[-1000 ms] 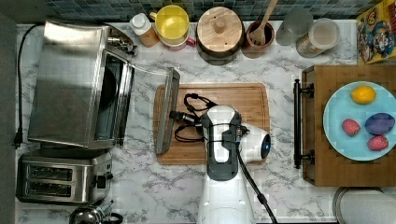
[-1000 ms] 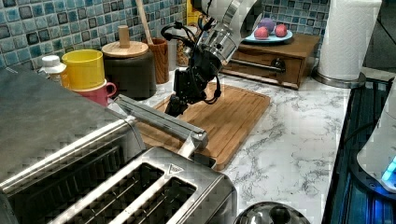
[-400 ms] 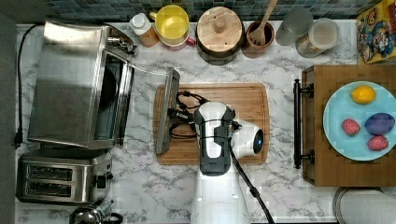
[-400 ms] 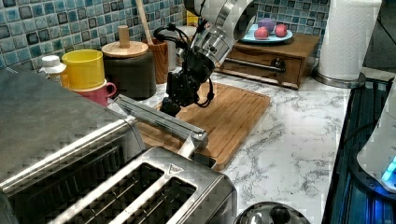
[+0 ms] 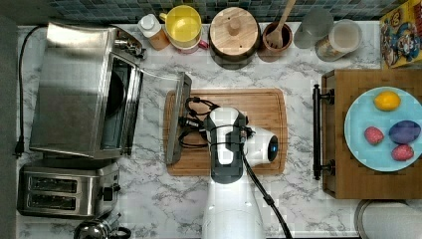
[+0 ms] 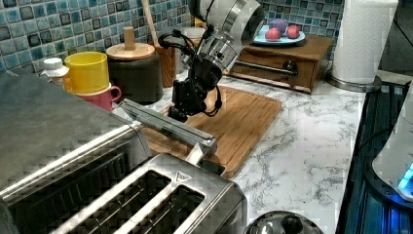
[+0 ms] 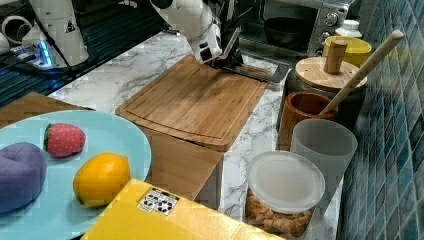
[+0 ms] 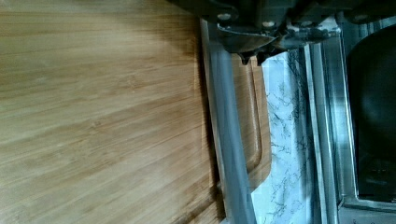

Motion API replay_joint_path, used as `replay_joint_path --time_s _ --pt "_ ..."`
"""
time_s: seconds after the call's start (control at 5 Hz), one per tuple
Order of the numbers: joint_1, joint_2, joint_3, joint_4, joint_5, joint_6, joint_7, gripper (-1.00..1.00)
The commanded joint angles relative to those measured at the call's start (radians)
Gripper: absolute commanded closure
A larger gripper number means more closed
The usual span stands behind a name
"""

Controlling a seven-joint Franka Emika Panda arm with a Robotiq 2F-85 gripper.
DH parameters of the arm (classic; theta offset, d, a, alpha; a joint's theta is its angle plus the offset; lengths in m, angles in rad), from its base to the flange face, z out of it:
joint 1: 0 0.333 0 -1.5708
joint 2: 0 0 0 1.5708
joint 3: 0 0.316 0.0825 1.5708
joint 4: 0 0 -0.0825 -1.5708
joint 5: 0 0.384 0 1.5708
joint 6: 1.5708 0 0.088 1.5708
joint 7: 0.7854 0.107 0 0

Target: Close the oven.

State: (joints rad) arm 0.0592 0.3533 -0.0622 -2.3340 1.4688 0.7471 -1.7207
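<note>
Top view: toaster oven (image 5: 84, 89) at the top view's left on marble counter (image 5: 149, 199), door (image 5: 159, 117) dropped open toward the bamboo cutting board (image 5: 263, 124), bar handle (image 5: 178, 119) over the board's near edge. Gripper (image 5: 185, 121) just beside the handle, roughly mid-length. Two-slot toaster (image 5: 67, 189) next to the oven, kettle top (image 5: 97, 230) below it. Along the tiled wall: yellow cup (image 5: 183, 22), lidded dark crock (image 5: 234, 31), utensil holder w/ wooden spoon (image 5: 276, 37), plastic containers. Wooden tray w/ blue plate of fruit (image 5: 380, 129) well apart at the top view's right.

Left view: gripper (image 6: 181, 113) low, at the handle (image 6: 168, 124); touching or a hair off, cannot tell. Fingers close together; clenched or merely near, cannot tell. Door near-horizontal, still fully open.

Right view: wrist over door edge (image 7: 260, 72), dark oven cavity (image 7: 285, 30) behind. Board (image 7: 195, 100) bare.

Wrist view: handle bar (image 8: 229, 140) running along board edge (image 8: 254, 121), fingertips (image 8: 252, 57) right at it.

Judgement, step in hand: get under/behind handle, then lift and sweep in an arc about the hinge twd oven body. Best contact near handle mid to avoid twisting door. Follow arc, no straight push. Watch cable loops (image 5: 191, 107) near handle; snag risk.
</note>
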Motion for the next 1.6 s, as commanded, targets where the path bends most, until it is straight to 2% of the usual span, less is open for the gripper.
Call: replay_joint_path --time_s 0.2,0.4,0.6,0.8,1.0,1.2,1.4,1.6 --pt "0.096 -0.217 0.086 0.091 -0.011 0.044 0.09 1.0" --pt "0.14 -0.246 0.112 0.118 -0.108 0.096 0.205 1.0" --pt "0.187 -0.227 0.139 0.168 -0.252 0.15 0.351 1.0" --pt "0.147 -0.264 0.22 0.174 -0.303 0.197 0.428 1.0" --pt "0.203 -0.255 0.217 0.213 -0.484 0.231 0.604 1.0" --pt "0.216 -0.237 0.237 0.272 -0.777 0.205 0.85 1.0" --pt "0.231 -0.248 0.261 0.308 -1.023 0.197 1.074 1.0" --pt "0.239 -0.269 0.274 0.345 -1.188 0.154 1.228 1.0"
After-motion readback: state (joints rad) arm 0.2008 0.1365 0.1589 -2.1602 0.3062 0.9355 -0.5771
